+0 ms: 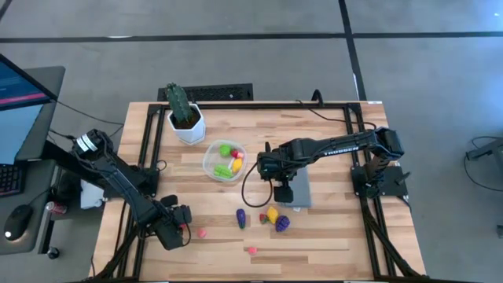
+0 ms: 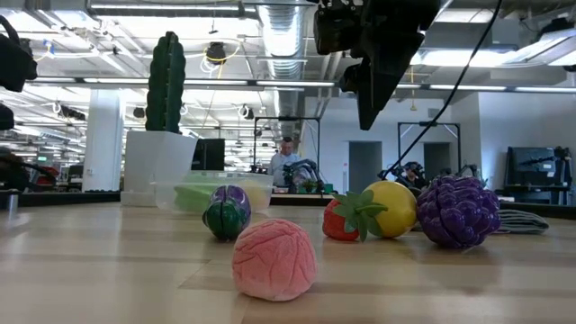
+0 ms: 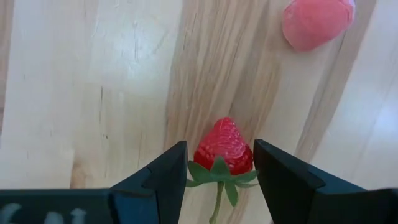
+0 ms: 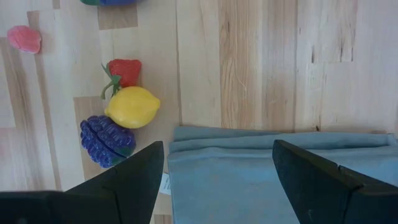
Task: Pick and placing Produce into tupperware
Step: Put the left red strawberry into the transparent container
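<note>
My left gripper [image 3: 219, 171] is open near the table's near-left corner [image 1: 182, 229]. Its fingers stand on either side of a red strawberry [image 3: 222, 148] lying on the wood, leaf end toward the wrist; whether they touch it I cannot tell. My right gripper [image 4: 217, 168] is open and hangs above the grey cloth [image 1: 295, 189]. The clear tupperware [image 1: 224, 161] holds green, yellow and red pieces. On the table lie a pink piece [image 1: 252, 250], a purple-green piece [image 1: 241, 218], a second strawberry [image 4: 124, 70], a lemon [image 4: 132, 106] and a purple berry [image 4: 106, 140].
The cactus in its white pot [image 1: 186, 118] stands just behind the tupperware at the far edge. Black frame rails run along the table's left [image 1: 145, 157] and right [image 1: 357, 157] sides. A monitor [image 1: 20, 94] stands off the table's left. Bare wood shows between the pink piece and the purple berry.
</note>
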`<act>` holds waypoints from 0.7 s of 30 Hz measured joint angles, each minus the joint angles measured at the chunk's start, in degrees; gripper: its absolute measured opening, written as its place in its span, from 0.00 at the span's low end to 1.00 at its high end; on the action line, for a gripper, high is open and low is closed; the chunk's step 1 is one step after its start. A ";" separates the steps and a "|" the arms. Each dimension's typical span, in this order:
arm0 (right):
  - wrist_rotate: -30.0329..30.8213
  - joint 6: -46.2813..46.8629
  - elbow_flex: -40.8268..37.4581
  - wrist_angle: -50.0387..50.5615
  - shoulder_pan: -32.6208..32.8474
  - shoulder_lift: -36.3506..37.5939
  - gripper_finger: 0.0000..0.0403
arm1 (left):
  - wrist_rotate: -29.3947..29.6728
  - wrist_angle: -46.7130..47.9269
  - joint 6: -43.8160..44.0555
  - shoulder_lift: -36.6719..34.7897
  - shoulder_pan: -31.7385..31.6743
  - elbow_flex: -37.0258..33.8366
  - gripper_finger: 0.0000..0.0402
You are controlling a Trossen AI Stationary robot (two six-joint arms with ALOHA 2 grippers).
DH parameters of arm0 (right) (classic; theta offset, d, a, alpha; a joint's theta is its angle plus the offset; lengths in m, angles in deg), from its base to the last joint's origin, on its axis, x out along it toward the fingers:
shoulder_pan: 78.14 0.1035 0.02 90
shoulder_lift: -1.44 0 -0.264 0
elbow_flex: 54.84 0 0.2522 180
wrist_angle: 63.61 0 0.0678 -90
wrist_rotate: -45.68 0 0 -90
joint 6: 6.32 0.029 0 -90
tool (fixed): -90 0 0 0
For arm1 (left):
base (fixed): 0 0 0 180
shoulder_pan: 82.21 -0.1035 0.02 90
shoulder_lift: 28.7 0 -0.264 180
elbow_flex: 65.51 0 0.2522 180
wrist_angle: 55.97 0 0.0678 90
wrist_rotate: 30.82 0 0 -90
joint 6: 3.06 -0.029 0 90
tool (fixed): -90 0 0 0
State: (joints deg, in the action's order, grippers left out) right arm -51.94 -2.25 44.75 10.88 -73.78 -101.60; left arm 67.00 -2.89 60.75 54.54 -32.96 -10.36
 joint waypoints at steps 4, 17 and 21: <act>0.00 0.01 0.00 0.00 0.00 0.00 0.80 | -0.17 -2.49 -0.08 -0.02 0.00 -1.53 0.43; 0.00 -0.06 0.00 0.00 -0.02 0.00 0.80 | 0.13 -2.86 -0.46 -0.04 0.00 -2.25 0.43; 0.00 -0.04 0.00 0.01 -0.39 0.00 0.80 | 0.13 -2.90 -0.42 -0.02 -0.06 -2.32 0.43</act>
State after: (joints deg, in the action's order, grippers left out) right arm -51.94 -2.29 44.75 10.89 -74.17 -101.60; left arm 67.13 -5.79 60.32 54.52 -33.02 -12.68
